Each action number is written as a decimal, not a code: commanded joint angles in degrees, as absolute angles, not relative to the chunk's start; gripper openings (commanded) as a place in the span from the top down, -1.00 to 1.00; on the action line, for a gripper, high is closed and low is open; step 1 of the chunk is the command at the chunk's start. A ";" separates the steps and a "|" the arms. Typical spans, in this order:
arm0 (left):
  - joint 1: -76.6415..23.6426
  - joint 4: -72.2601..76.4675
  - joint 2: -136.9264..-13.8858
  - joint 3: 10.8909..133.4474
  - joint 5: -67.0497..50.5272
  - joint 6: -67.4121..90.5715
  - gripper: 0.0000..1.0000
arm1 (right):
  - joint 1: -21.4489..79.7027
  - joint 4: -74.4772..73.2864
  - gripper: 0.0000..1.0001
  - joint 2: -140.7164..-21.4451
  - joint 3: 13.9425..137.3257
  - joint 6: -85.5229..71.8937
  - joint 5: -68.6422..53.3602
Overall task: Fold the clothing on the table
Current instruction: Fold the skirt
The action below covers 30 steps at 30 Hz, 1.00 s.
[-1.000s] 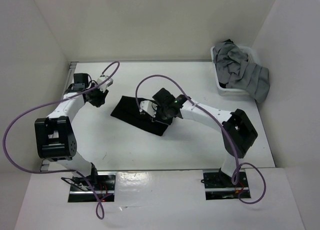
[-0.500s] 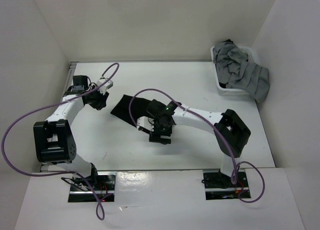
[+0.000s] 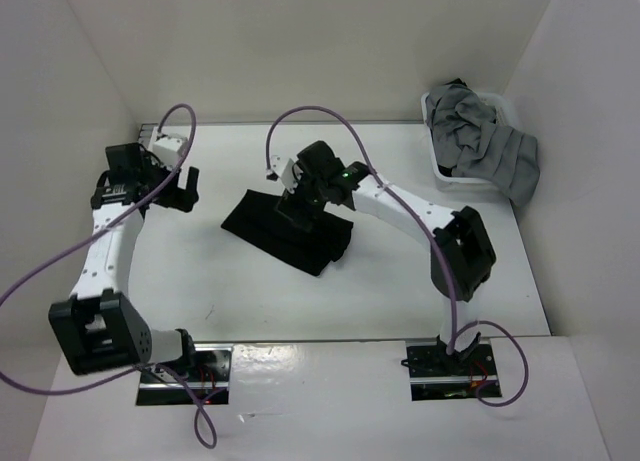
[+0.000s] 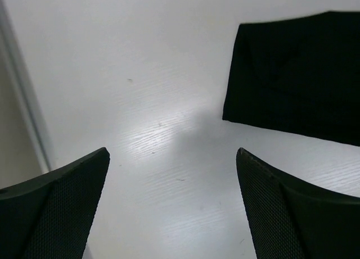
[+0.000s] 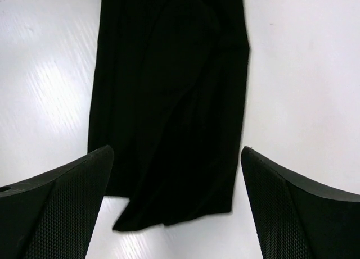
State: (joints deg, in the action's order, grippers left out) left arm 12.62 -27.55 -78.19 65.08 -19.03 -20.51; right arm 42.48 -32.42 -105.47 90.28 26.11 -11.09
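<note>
Two-thirds done is my guess. The plain black soft fabric garment [image 3: 290, 231] is already lying flat on the matte white table [image 3: 400, 281] as a long narrow band that is looking doubled over, well apart from the white plastic basket [image 3: 470, 186] of crumpled grey clothes [image 3: 480, 141]. Probably one more fold across its length is waiting, plus tidying one short end, where the edge is sitting uneven with a little corner poking out.

The right gripper [image 3: 298, 207] is hovering straight over the black garment with its jaws spread wide, pinching nothing. The left gripper [image 4: 171, 153] is hanging beside the garment's left end, over bare table, also spread wide and holding nothing.

Texture-wise, the cloth is reading as matte and limp, with no print, and a soft ridge is running lengthwise where the layers are overlapping. The tabletop is showing a faint sheen and a few tiny scuffs. The finger pads [image 5: 62, 203] are looking black with a fine mesh-like grain.
</note>
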 commanded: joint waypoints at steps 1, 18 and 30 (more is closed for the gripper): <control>12.48 -31.89 -69.20 68.20 -13.82 -13.98 -0.98 | 42.98 -28.83 -0.96 -111.52 93.16 22.42 -14.58; 14.85 -31.82 -56.00 61.35 -19.25 -4.48 -0.98 | 40.08 -32.86 -0.76 -128.94 114.07 20.04 -23.55; 14.85 -31.29 -56.60 59.59 -18.11 -5.01 -0.98 | 37.27 -40.60 -0.68 -140.27 128.58 20.57 -28.65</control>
